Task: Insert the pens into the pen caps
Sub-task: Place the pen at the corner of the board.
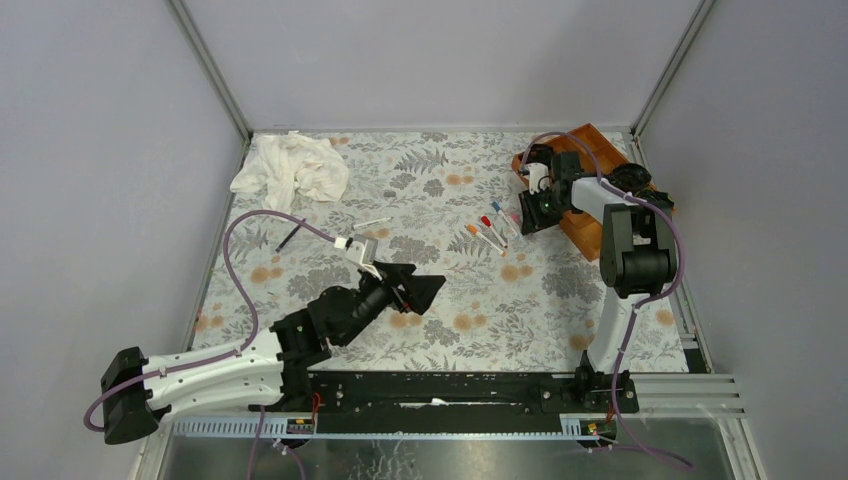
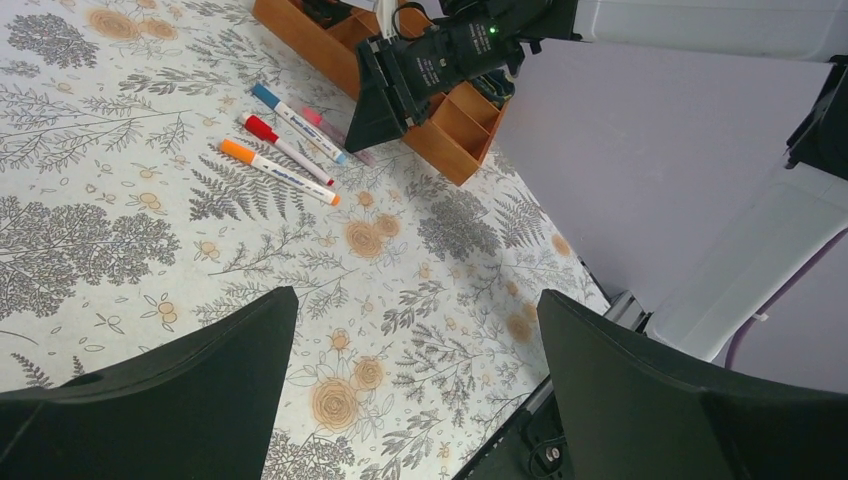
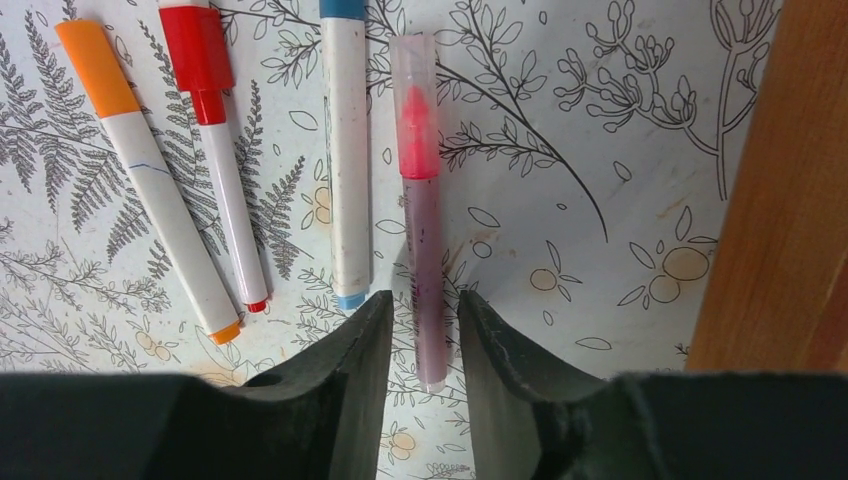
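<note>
Your right gripper [image 3: 425, 300] stands with its jaws narrowly parted around the tail of the pink pen [image 3: 422, 215]. Neither finger looks to be pinching it. The pen lies flat on the counter [image 3: 560, 150], its clear cap [image 3: 414, 60] towards 12 o'clock. If you lift away crooked, a finger may drag or roll it into the blue pen [image 3: 345, 160], just beside at 9 o'clock. Farther that way, the red pen [image 3: 222, 170] and orange pen [image 3: 150, 180] could scatter too. The wooden tray [image 3: 790, 180] crowds 3 o'clock. Your left gripper [image 2: 417, 300] hangs wide open, holding nothing.
</note>
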You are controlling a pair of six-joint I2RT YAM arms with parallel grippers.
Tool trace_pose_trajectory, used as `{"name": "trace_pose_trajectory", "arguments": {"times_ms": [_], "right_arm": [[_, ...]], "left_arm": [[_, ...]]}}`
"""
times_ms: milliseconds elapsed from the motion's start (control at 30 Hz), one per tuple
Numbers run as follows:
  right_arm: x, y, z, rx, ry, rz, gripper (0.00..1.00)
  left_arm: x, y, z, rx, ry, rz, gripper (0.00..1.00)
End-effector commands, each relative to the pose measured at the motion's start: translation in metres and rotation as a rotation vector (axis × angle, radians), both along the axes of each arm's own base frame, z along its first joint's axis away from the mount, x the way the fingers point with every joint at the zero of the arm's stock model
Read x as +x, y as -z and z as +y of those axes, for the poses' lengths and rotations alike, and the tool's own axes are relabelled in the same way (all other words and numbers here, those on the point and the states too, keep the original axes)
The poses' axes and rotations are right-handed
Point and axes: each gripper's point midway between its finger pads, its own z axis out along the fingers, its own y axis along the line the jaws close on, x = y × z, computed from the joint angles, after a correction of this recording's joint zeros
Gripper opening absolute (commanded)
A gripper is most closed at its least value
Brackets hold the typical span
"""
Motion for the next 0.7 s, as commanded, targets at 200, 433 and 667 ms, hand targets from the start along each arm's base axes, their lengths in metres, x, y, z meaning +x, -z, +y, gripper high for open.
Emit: {"name": "trace_pose_trajectory", "arguments": {"times_ms": [200, 433, 667], "right_arm": [[0.0, -0.074, -0.003, 0.017, -0.022, -0.161, 0.52], [-0.03, -0.148, 0.015, 0.147, -0.106, -0.284, 0.58], [-0.089, -0.196, 0.065, 0.475, -0.296, -0.367, 0.64]], "left_arm": [[0.008, -0.001, 0.008, 0.081, -0.046, -0.006, 0.97], [0.035, 0.006, 0.026, 0.264, -0.124, 0.015, 0.99], [0.075, 0.019, 0.039, 0.41, -0.094, 0.022, 0.99]]}}
